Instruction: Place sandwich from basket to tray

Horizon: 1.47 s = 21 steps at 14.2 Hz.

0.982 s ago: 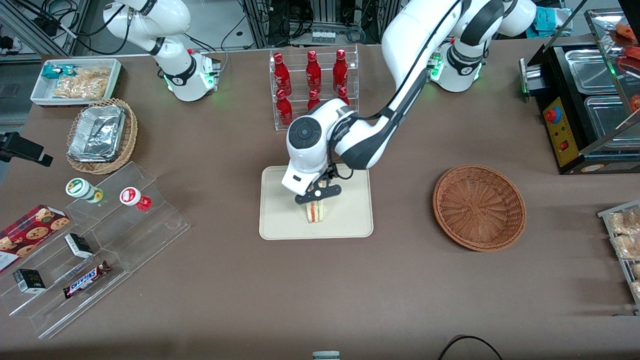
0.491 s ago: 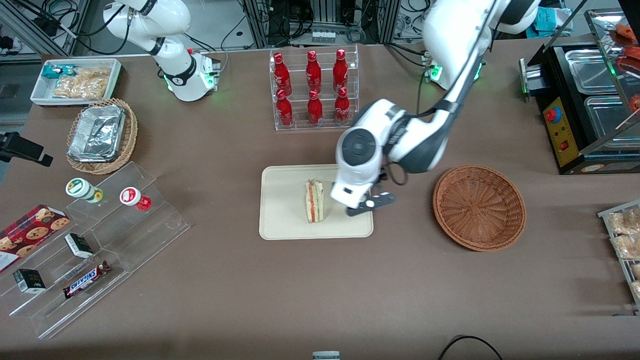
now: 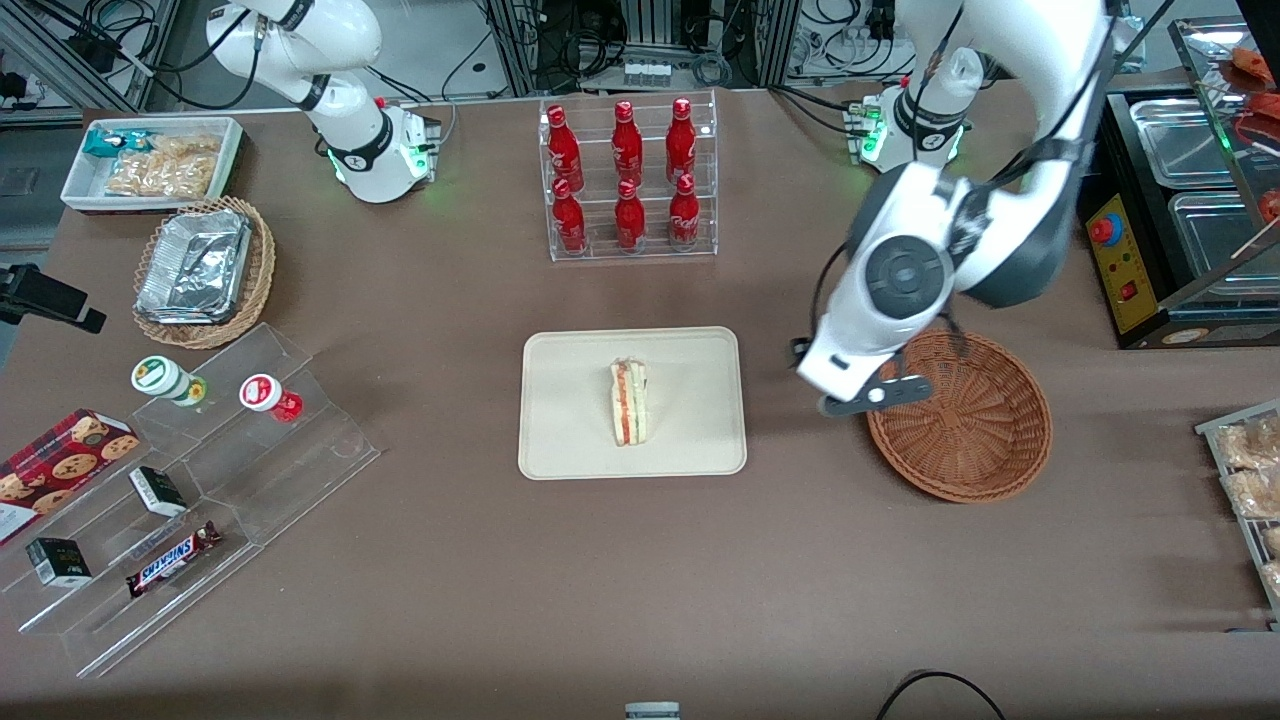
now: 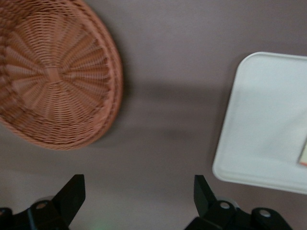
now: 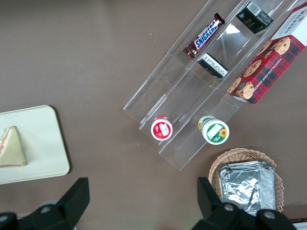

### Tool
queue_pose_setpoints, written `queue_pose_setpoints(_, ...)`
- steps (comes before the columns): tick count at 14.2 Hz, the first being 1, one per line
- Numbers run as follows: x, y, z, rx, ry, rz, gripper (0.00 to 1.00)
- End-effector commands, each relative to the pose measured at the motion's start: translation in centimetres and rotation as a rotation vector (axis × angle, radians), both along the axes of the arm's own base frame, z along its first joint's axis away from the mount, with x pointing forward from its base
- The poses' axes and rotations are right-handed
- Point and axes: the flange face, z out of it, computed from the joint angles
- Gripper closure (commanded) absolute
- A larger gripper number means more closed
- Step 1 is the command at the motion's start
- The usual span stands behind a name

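Brown cloth covers the table (image 3: 640, 560), and a wide bare stretch of it runs along the edge nearest the front camera. Toward the working arm's end stands a black food-warming cabinet (image 3: 1150, 230) with steel pans. Toward the parked arm's end a stepped clear acrylic riser (image 3: 200, 480) holds a candy bar (image 3: 172, 558) whose wrapper reads SNICKERS, two small dark boxes, two lidded cups and, beside it, a red plaid box of chocolate-chip cookies (image 3: 55, 470); the box's small lettering is too fine to read. A clear rack of red bottles (image 3: 628, 180) stands farther from the front camera than the tray.

The cream tray (image 3: 570, 440) lies mid-table with open cloth on every side. The sandwich (image 3: 629, 402) rests on it, about central, filling edge showing, clear of the rim all round. The reddish-brown wicker basket (image 3: 975, 440) sits apart from the tray toward the working arm's end, with nothing in it; a strip of bare table separates the two rims.

The left arm's gripper (image 3: 872, 396) hangs above that strip, over the basket's rim on the tray side, touching neither. In the wrist view its fingers (image 4: 72, 196) stand wide apart with only brown cloth between them, the basket (image 4: 53, 76) to one side and the tray's rounded corner (image 4: 230, 167) to the other.
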Motion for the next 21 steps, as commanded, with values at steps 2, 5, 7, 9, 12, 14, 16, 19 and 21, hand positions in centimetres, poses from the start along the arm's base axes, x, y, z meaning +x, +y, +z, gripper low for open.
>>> queue_pose_setpoints(2, -1.9, 7.0, 3.9, -0.035, 0.068, -0.067, 0.0)
queue_pose_setpoints(5, -2.4, 11.7, 7.0, -0.095, 0.101, -0.105, 0.0)
queue_pose_setpoints(7, -2.5, 14.5, 9.3, -0.116, 0.101, -0.132, 0.0)
queue_pose_setpoints(9, -2.4, 16.5, 11.3, -0.136, 0.08, -0.167, 0.0)
queue_pose_setpoints(12, -2.1, 18.2, 15.1, -0.131, 0.021, -0.178, 0.0)
queue_pose_setpoints(14, -1.7, 18.8, 17.4, -0.126, -0.033, -0.173, 0.0)
queue_pose_setpoints(16, -1.2, 20.2, 19.3, -0.109, -0.08, -0.162, 0.0)
queue_pose_setpoints(19, -0.7, 21.3, 20.1, -0.1, -0.125, -0.146, 0.0)
queue_pose_setpoints(21, -0.3, 21.4, 20.3, -0.098, -0.159, -0.146, 0.0)
